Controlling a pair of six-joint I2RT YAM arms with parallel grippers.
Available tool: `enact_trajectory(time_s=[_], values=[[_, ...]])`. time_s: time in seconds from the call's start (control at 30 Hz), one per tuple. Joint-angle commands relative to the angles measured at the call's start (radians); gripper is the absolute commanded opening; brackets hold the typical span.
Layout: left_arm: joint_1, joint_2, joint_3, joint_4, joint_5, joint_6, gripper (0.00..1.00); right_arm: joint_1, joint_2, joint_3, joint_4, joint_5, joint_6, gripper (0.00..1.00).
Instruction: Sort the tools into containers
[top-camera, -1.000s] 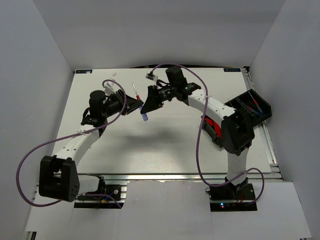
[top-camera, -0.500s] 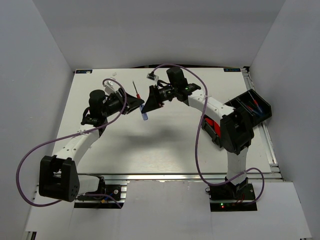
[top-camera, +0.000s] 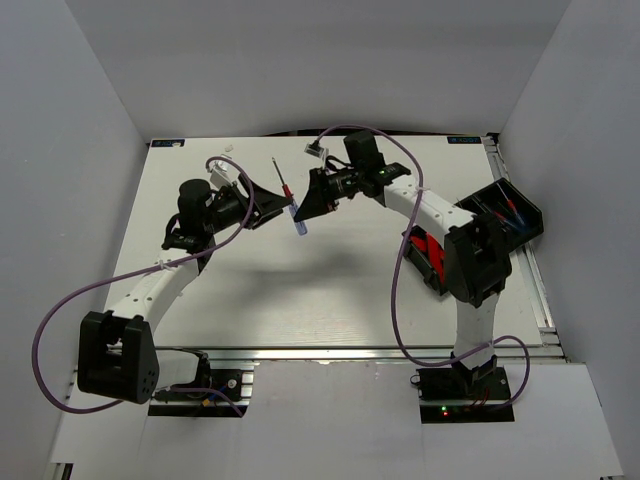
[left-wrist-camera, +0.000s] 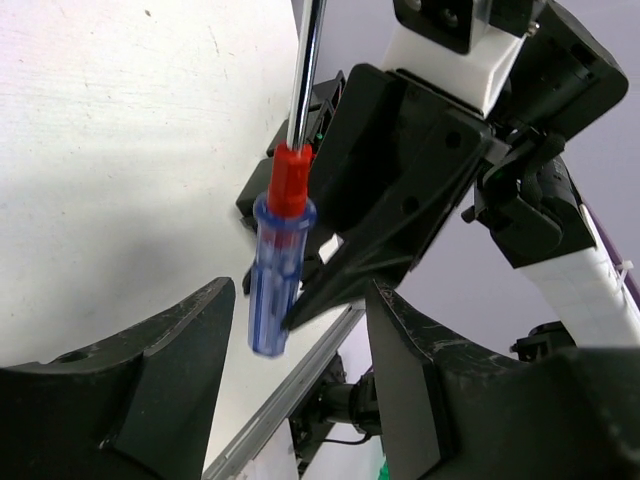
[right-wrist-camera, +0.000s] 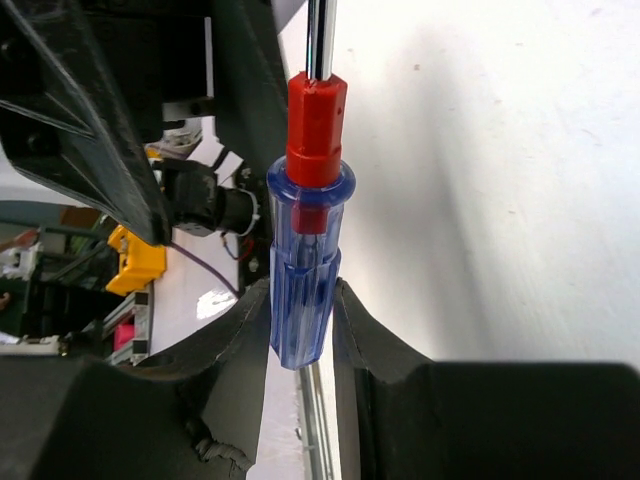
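Note:
My right gripper (top-camera: 308, 207) is shut on the clear blue handle of a blue-and-red screwdriver (top-camera: 297, 222) and holds it in the air above the table, shaft pointing away. In the right wrist view the handle (right-wrist-camera: 305, 250) sits pinched between the fingers of the right gripper (right-wrist-camera: 300, 295). My left gripper (top-camera: 268, 197) is open just left of it. In the left wrist view the screwdriver (left-wrist-camera: 275, 290) hangs between the spread fingers of the left gripper (left-wrist-camera: 300, 300), touching neither. A black bin (top-camera: 522, 228) at the right edge holds screwdrivers. A second bin (top-camera: 414, 258) holds red knives (top-camera: 428, 247), partly hidden by my right arm.
The white table (top-camera: 300, 290) is walled in by grey panels on three sides. Purple cables loop over both arms. A metal rail (top-camera: 540, 290) runs along the table's right edge beside the bins.
The right gripper has moved a little to the right with the screwdriver in it, away from the left gripper. The left arm has barely moved.

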Motion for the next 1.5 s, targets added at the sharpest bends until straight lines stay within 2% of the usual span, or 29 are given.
enact_trajectory(time_s=[0.0, 0.13, 0.3, 0.5, 0.63, 0.7, 0.93, 1.07, 1.27, 1.47], values=[[-0.003, -0.025, 0.039, -0.002, 0.014, 0.035, 0.66, -0.022, -0.048, 0.036, -0.024, 0.009, -0.064, 0.00], [-0.004, -0.038, 0.063, -0.042, 0.003, 0.071, 0.67, -0.082, -0.059, 0.048, -0.082, 0.046, -0.142, 0.00], [-0.001, -0.073, 0.108, -0.121, -0.030, 0.150, 0.71, -0.202, -0.104, 0.050, -0.237, 0.150, -0.366, 0.00], [0.013, -0.105, 0.056, -0.136, -0.038, 0.166, 0.72, -0.410, -0.182, 0.059, -0.395, 0.318, -0.648, 0.00], [0.020, -0.111, 0.013, -0.121, -0.027, 0.157, 0.72, -0.553, -0.234, 0.051, -0.475, 0.441, -0.780, 0.00], [0.025, -0.107, -0.001, -0.115, -0.018, 0.155, 0.72, -0.674, -0.262, 0.025, -0.492, 0.530, -0.915, 0.00], [0.039, -0.050, -0.004, -0.099, 0.023, 0.157, 0.72, -0.850, -0.269, -0.079, -0.435, 0.823, -1.099, 0.00], [0.040, -0.010, 0.002, -0.092, 0.045, 0.151, 0.72, -0.887, -0.269, -0.156, -0.343, 0.975, -1.191, 0.00], [0.042, 0.037, 0.030, -0.115, 0.055, 0.171, 0.72, -0.909, -0.225, -0.211, -0.236, 1.072, -1.239, 0.00], [0.042, 0.059, 0.039, -0.127, 0.059, 0.175, 0.72, -0.927, -0.162, -0.205, -0.194, 1.097, -1.241, 0.00]])
